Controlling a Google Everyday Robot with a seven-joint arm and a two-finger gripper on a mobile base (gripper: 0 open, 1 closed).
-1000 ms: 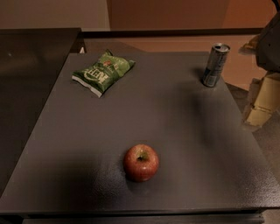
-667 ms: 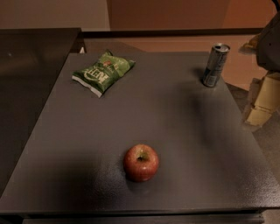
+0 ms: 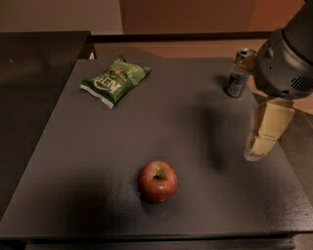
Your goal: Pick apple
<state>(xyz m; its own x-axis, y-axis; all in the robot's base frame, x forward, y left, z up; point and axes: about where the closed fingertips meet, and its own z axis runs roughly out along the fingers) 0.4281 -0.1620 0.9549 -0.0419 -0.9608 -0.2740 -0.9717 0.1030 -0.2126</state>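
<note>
Apple sits stem-up near the front middle of the bench. Claw hangs at the right edge, well apart from it and empty; it's fully open. Risks: an off-center touch rolls the apple off the front, or the arm clips the can.

A dark grey table fills the dim view, a black counter off its left edge, brownish wall past its far edge, the gripper hanging over its right edge.
</note>
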